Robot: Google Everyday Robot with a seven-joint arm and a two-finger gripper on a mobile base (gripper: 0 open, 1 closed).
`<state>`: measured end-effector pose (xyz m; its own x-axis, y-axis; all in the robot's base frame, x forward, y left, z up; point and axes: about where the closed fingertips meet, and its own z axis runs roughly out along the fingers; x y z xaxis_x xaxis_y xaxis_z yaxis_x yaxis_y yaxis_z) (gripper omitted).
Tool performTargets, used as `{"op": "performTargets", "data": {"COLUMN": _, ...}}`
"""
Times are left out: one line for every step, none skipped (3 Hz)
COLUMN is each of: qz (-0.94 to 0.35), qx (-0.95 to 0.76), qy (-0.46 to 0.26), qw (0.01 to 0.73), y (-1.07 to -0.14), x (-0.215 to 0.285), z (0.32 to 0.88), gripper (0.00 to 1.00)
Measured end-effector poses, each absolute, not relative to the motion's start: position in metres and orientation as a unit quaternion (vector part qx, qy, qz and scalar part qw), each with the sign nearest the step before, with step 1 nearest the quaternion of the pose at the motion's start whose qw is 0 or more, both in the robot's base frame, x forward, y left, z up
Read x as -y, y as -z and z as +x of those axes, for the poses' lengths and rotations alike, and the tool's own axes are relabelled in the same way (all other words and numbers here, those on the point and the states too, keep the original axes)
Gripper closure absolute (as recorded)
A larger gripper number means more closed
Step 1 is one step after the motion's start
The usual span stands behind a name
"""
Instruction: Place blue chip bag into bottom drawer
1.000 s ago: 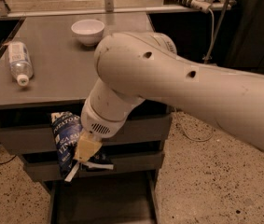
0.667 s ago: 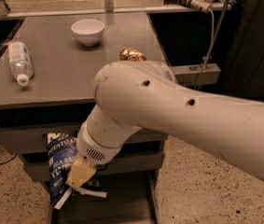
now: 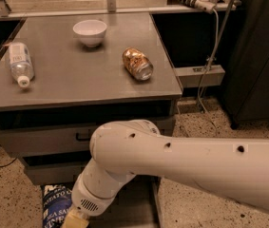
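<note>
Hand [image 3: 75, 219] low against the blue chip bag [image 3: 54, 208] — by the bottom drawer [image 3: 135, 207]; the bag is in its grip

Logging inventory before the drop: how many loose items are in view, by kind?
Bowls: 1, the white bowl on the cabinet top.
Cans: 1, the gold can, on its side.
Bottles: 1, the clear bottle, lying down.
Chip bags: 1, the blue chip bag, low in the gripper at the view's bottom edge.
Total: 4.
</note>
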<state>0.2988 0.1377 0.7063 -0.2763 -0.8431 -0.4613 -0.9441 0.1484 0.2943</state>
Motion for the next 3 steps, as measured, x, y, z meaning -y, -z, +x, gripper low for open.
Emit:
{"op": "performTargets", "data": {"qz": -0.594, "qx": -0.752, "qy": -0.27, "qw": 0.094, "y": -0.706, "x": -0.138, "z": 0.299, "gripper": 1.0}}
{"op": "performTargets", "data": {"qz": -0.575, "qx": -0.766, "qy": -0.27, "qw": 0.1, "y": -0.686, "x": -0.14, "z": 0.294, "gripper": 1.0}}
{"op": "performTargets", "data": {"qz": -0.536, "qx": -0.795, "qy": -0.267, "qw": 0.096, "y": -0.634, "x": -0.141, "z": 0.287, "gripper": 1.0}}
